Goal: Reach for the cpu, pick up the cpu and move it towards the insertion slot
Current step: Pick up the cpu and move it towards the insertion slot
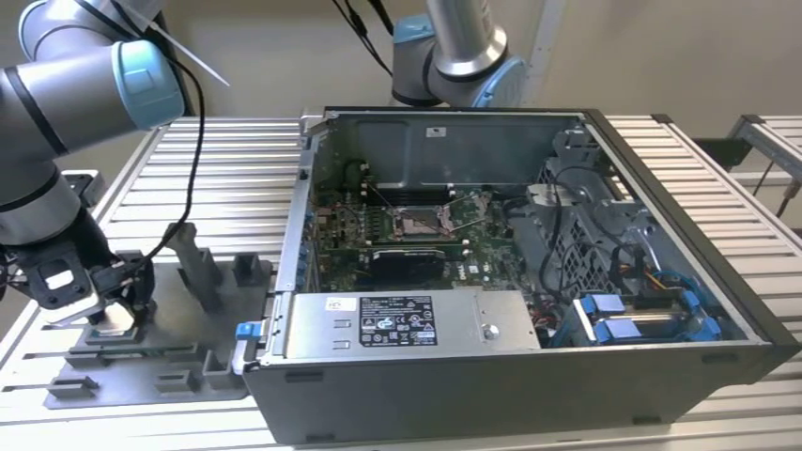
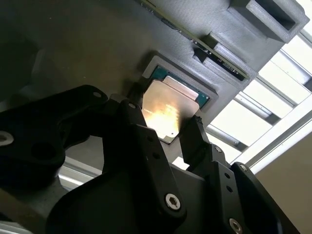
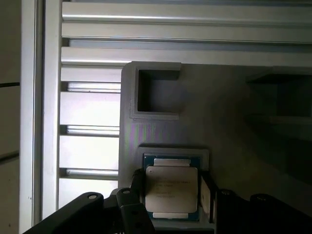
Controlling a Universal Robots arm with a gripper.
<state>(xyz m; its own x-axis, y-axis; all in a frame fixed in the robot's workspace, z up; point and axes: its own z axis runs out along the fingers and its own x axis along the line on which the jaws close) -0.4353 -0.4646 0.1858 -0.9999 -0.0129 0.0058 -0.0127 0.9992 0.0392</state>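
Gripper (image 1: 113, 315) low over fixture (image 1: 169, 381). Cpu (image 3: 171, 187) flat in its nest, square between fingers (image 3: 138, 183), which look clamped on two opposite edges. Slot (image 1: 420, 223) well apart inside case (image 1: 527, 385), toward exterior view's right.

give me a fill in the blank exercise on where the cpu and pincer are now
The pincer is down at the ____.
The cpu lies in a grey fixture's recess, ____ the computer case.
In the exterior view, the fixture stands to the case's ____.
The insertion slot sits ____ the case.
Missing words: cpu; outside; left; inside.
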